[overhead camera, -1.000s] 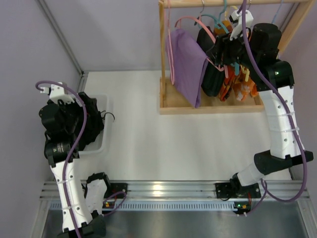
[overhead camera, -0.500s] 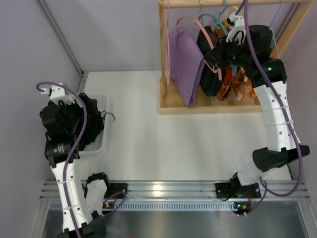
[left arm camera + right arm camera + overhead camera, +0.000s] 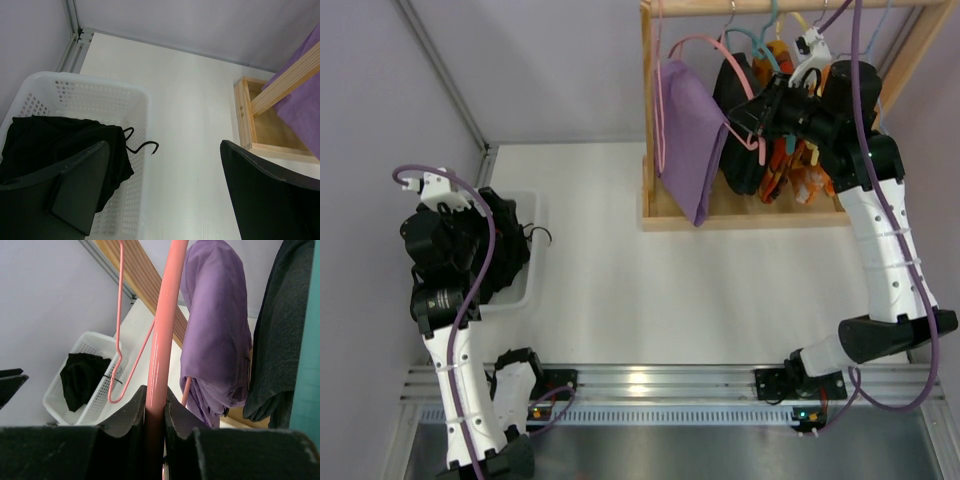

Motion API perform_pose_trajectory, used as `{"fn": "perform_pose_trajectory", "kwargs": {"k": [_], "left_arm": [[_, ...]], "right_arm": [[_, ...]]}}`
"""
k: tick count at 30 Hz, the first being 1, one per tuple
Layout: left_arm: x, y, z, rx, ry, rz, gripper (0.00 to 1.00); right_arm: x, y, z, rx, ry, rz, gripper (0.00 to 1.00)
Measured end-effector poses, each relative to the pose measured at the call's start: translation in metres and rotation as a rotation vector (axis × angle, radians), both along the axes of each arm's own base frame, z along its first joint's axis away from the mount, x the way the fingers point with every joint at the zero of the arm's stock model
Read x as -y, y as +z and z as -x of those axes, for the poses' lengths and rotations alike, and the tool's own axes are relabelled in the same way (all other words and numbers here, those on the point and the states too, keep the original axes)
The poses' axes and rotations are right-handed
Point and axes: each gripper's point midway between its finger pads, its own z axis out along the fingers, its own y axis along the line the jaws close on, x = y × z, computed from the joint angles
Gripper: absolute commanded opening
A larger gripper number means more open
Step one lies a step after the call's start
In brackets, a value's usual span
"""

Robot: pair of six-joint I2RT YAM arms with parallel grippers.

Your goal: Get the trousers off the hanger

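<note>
Right now your right gripper [image 3: 155, 407] is clamped on the pink hanger [image 3: 167, 315], with both fingers pressed against its bar and no gap between them. The purple trousers [image 3: 215, 335] are draped over that hanger. They hang inside the wooden rack [image 3: 745, 215] at the far right corner of the table [image 3: 620, 260], swung toward the rack's left post. A dark garment [image 3: 285, 330] hangs just to their right, and a thin wire hanger [image 3: 119, 315] dangles to their left. Your left gripper [image 3: 164, 150] has its fingers spread wide and holds nothing, above the white basket [image 3: 100, 92] at the left edge. A black garment [image 3: 60, 145] lies in that basket, with its black drawstring [image 3: 142, 146] poking out beside it
</note>
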Motion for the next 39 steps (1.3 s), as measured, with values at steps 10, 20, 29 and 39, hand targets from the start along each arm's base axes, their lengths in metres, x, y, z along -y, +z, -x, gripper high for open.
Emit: {"fn": "perform_pose_trajectory", "kwargs": {"k": [10, 20, 29, 39], "left_arm": [[0.0, 0.0, 0.0, 0.0, 0.003, 0.003, 0.99], [0.001, -0.001, -0.002, -0.006, -0.008, 0.01, 0.99], [0.006, -0.005, -0.007, -0.023, -0.048, 0.013, 0.99], [0.028, 0.011, -0.002, 0.044, -0.189, -0.034, 0.99]], "right_arm": [[0.012, 0.028, 0.015, 0.084, -0.071, -0.073, 0.0], [0.015, 0.044, 0.02, 0.131, -0.089, -0.108, 0.0], [0.022, 0.045, 0.059, 0.167, -0.069, -0.114, 0.0], [0.036, 0.046, 0.13, 0.229, -0.05, -0.135, 0.0]]}}
